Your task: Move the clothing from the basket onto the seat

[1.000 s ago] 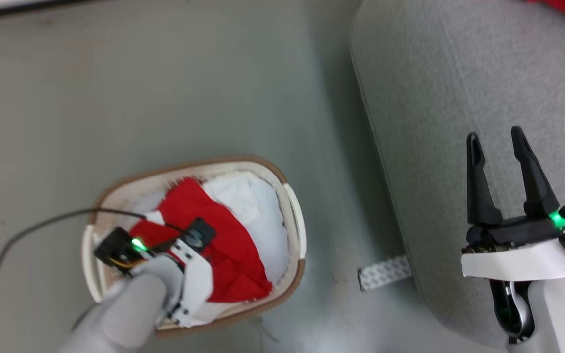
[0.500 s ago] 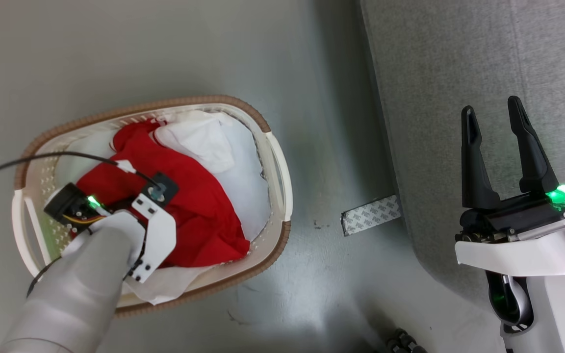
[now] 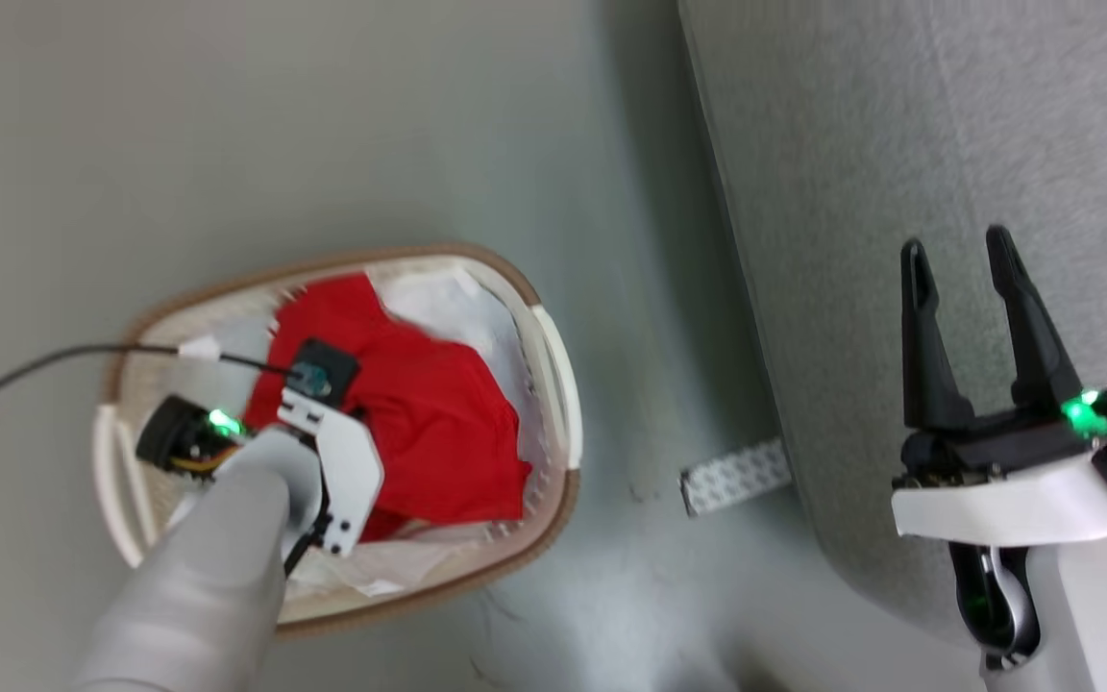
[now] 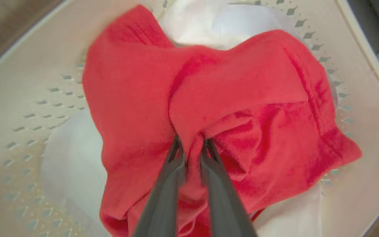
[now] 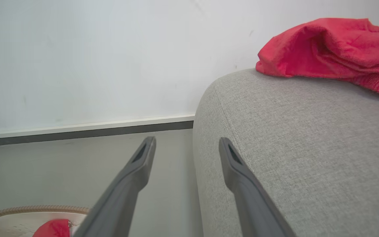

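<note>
A red piece of clothing (image 3: 429, 423) (image 4: 235, 92) lies bunched in the cream basket (image 3: 553, 365) (image 4: 18, 85) on the floor, over pale white cloth (image 3: 448, 303). My left gripper (image 4: 192, 144) reaches down into the basket, its fingers shut on a fold of the red clothing; in the head view its wrist (image 3: 323, 452) covers the fingertips. My right gripper (image 3: 957, 255) (image 5: 187, 143) hangs open and empty over the near edge of the grey seat (image 3: 899, 144) (image 5: 308, 138). Another red garment (image 5: 334, 46) rests on the seat's top.
The basket stands on a grey-green floor left of the seat. A patterned white strip (image 3: 736, 476) lies on the floor at the seat's base. A black cable (image 3: 25, 370) runs from my left wrist. A white wall with a dark baseboard (image 5: 84, 131) stands beyond.
My left gripper has gone from open to shut, pinching a fold of the red clothing. The head camera has shifted, so the basket's place in view differs. The right gripper stays open.
</note>
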You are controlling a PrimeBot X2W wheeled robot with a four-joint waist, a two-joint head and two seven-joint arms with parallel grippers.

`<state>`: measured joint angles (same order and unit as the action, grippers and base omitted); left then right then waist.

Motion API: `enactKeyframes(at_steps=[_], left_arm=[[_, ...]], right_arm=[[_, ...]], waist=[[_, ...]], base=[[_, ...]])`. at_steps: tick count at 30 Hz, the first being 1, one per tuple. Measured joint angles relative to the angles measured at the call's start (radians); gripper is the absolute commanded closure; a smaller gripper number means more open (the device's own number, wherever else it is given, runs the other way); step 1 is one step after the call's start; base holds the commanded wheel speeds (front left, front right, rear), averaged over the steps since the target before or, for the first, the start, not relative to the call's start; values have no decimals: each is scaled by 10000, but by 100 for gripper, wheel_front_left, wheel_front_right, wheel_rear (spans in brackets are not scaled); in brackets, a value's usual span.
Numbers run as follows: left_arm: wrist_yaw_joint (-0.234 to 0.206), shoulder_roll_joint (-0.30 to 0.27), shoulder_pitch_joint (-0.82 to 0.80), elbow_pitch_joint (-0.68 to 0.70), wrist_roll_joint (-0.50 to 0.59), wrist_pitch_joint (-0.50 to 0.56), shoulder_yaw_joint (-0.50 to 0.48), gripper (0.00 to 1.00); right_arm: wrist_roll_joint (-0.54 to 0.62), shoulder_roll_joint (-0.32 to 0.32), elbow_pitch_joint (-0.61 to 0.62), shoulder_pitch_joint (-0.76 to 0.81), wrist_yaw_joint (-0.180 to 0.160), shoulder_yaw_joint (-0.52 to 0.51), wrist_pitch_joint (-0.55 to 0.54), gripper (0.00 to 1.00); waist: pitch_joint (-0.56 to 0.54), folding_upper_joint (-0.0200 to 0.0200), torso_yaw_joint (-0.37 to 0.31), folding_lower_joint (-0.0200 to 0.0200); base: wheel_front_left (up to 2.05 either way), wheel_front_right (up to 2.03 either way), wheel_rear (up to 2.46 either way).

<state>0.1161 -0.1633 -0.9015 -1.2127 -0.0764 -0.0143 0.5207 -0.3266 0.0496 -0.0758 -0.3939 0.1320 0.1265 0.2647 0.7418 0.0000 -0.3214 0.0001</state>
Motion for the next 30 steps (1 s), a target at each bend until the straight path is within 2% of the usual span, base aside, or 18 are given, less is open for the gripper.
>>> enactKeyframes(at_steps=[6,12,20,25,30], left_arm=[[127,460,620,194,-756,-249,36,100],[151,629,1482,1411,-2063,-435,424,100],[148,77,2283,4092,-3271,-111,318,100],[-311,-360,2945,6397,-3649,422,-19,100],[-880,-918,3406,9058,-3802,1189,-332,100]], right_arm=[[198,-4,-658,888,0,-336,0,0],[401,-8,-1239,1992,0,-694,0,0],[723,-4,-1578,3046,0,-704,0,0],[780,-2,-1638,3301,0,-393,0,0],[788,2,-1507,3302,0,309,0,0]], waist=[[-1642,0,518,-1],[-3533,0,1121,-2],[-5855,0,1976,-5],[-6957,0,2432,-6],[-7558,0,2739,-5]], base=[[0,0,0],[0,0,0],[0,0,0],[0,0,0],[0,0,0]])
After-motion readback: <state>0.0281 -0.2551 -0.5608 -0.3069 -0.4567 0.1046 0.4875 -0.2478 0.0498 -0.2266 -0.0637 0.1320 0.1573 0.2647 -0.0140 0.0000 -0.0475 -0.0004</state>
